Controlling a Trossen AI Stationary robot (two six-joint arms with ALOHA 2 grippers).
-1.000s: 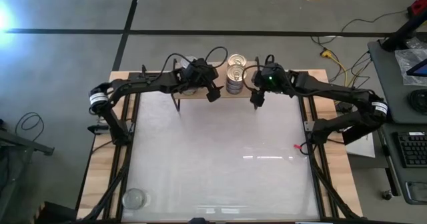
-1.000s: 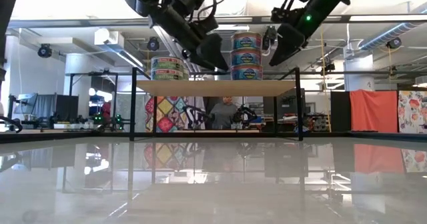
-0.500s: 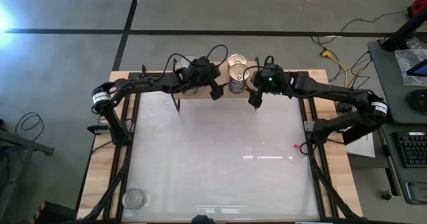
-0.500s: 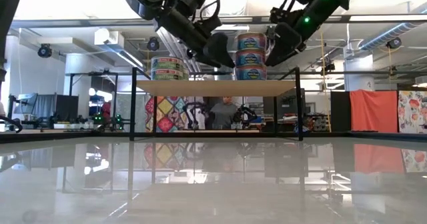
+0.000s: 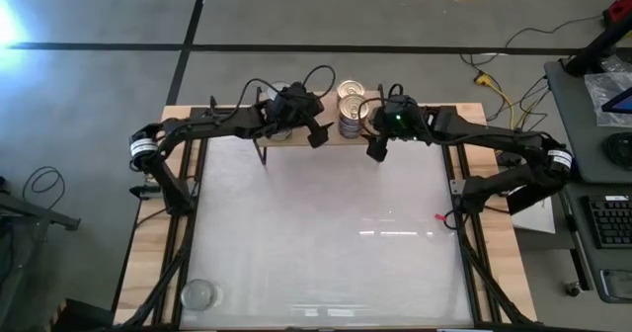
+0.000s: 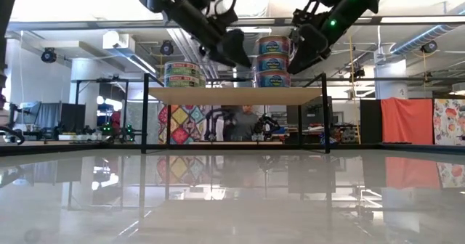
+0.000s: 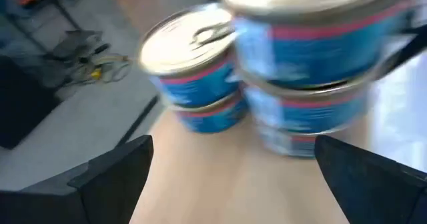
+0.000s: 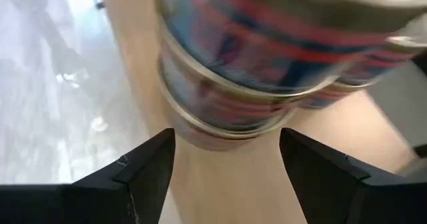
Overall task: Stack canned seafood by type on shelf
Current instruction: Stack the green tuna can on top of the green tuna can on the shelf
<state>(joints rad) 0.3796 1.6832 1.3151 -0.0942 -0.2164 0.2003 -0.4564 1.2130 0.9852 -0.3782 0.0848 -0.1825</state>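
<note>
Canned seafood (image 6: 272, 61) stood stacked upright, axis vertical, on the shelf (image 6: 236, 95). My right gripper (image 8: 227, 167) gaped empty before it; left gripper (image 7: 230, 167) wide apart, holding nothing.

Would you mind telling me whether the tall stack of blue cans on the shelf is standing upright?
Upright: the blue can stack sits squarely on the shelf, cans aligned in the low view.

Blurred cans (image 7: 313, 71), tops cropped
</note>
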